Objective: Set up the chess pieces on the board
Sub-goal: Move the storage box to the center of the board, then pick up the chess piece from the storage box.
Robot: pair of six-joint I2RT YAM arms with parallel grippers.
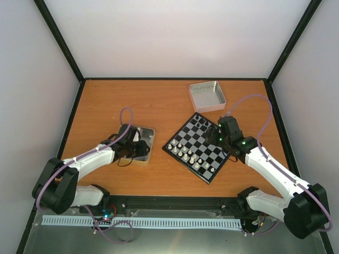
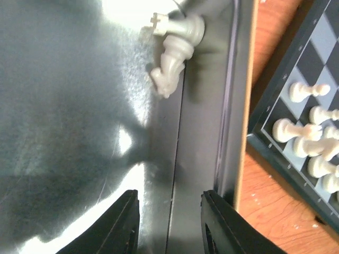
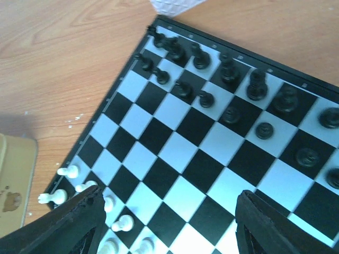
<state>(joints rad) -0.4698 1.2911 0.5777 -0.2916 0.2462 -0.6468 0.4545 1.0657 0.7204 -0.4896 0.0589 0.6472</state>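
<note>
Left arm (image 1: 90, 159), right arm (image 1: 273, 170): white links, chunky black joints. Lilac cables (image 1: 126, 112) loop off both wrists. Green LED (image 1: 242, 142) lit on right wrist. Left gripper (image 2: 169, 194), right gripper (image 3: 169, 193): matte black fingers, rounded tips.

**Enclosure and lighting.** An orange wood-grain table (image 1: 106, 100) spreads beneath and beyond the left gripper (image 1: 139, 142) and the right gripper (image 1: 217, 135). Plain pale walls (image 1: 175, 37) rise far behind them and to the outer side of each, joined by black frame posts (image 1: 59, 39). On their near side, a black rail (image 1: 175, 201) and a white slotted strip (image 1: 159, 223) edge the table. The light is soft and even.
</note>
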